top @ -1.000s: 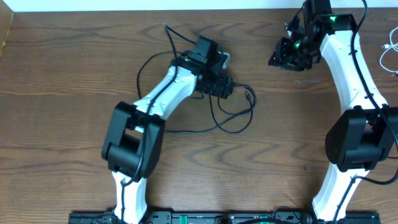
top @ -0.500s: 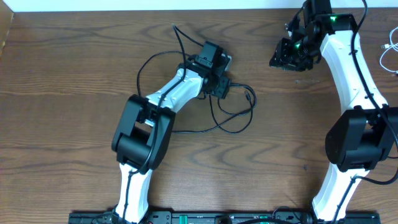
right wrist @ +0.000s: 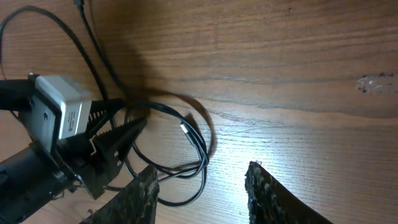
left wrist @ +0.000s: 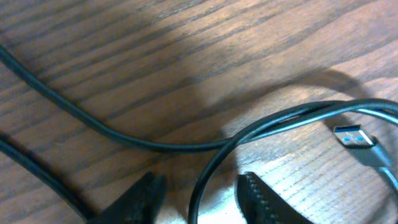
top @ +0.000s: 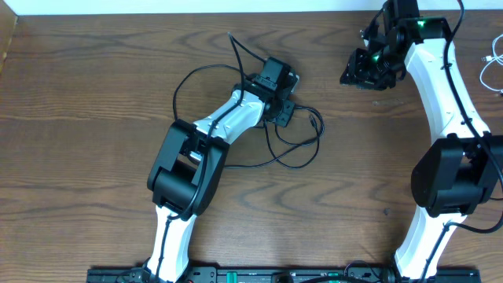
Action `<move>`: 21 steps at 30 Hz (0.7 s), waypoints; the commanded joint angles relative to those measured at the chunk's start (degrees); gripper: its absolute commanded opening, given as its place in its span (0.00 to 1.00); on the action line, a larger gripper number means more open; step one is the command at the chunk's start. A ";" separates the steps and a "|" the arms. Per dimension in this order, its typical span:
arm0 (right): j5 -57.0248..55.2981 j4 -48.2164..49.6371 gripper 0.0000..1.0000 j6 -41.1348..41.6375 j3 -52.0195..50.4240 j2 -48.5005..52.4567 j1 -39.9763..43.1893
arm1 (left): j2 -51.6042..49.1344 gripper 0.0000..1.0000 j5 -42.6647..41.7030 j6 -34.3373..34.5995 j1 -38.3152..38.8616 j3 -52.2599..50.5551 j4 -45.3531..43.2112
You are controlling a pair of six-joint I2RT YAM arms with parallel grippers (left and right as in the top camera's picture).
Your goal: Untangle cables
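A black cable [top: 292, 148] lies in loose crossing loops on the wooden table. My left gripper [top: 286, 110] is low over the tangle. In the left wrist view its jaws [left wrist: 199, 202] stand open with one black strand [left wrist: 198, 193] running between the fingertips, and a USB plug [left wrist: 352, 135] with a blue insert lies to the right. My right gripper [top: 357, 75] is open and empty, raised at the back right. Its wrist view shows the loops [right wrist: 200, 149] and the left gripper [right wrist: 140, 115] on the left.
A white cable [top: 491, 67] lies at the far right edge of the table. The table's back edge meets a white wall. The arm bases stand along the front edge.
My left arm has reached further right and back, and the arm's own cable has shifted right with it. The right arm has not moved.
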State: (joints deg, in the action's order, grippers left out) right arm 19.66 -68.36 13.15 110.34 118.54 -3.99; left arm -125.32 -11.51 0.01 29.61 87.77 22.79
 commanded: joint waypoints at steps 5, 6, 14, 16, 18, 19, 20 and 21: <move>0.20 -0.68 0.42 -1.95 -0.22 -1.79 -0.70 | -3.23 0.08 4.85 1.25 1.55 -0.11 1.44; 1.03 -0.70 0.42 -3.17 -0.22 -1.79 -0.92 | -2.64 0.08 3.93 2.12 1.40 0.26 2.80; 6.21 -0.59 0.42 -12.72 -0.22 -1.77 -4.00 | 6.64 0.07 -13.60 6.54 -3.15 1.46 13.66; 6.21 -0.39 0.43 -13.75 -0.22 -1.75 -4.72 | 8.92 0.07 -16.63 6.78 -4.48 1.46 14.84; 6.21 -0.28 0.45 -15.28 -0.22 -1.75 -5.42 | 11.56 0.07 -18.16 7.85 -5.97 1.46 15.39; 6.21 -0.33 0.45 -16.28 -0.22 -1.75 -5.81 | 12.72 0.07 -18.12 8.28 -6.51 1.46 15.50; 6.25 -0.48 0.46 -17.57 -0.22 -1.75 -6.29 | 14.14 0.07 -18.10 8.26 -7.13 1.46 15.52; 6.43 -0.66 0.45 -18.64 -0.22 -1.75 -6.67 | 15.17 0.07 -18.10 8.26 -7.50 1.46 15.56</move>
State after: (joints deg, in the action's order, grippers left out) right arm 24.73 -68.79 -0.05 110.34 118.52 -9.39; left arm -115.61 -25.52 6.42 23.57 89.06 37.98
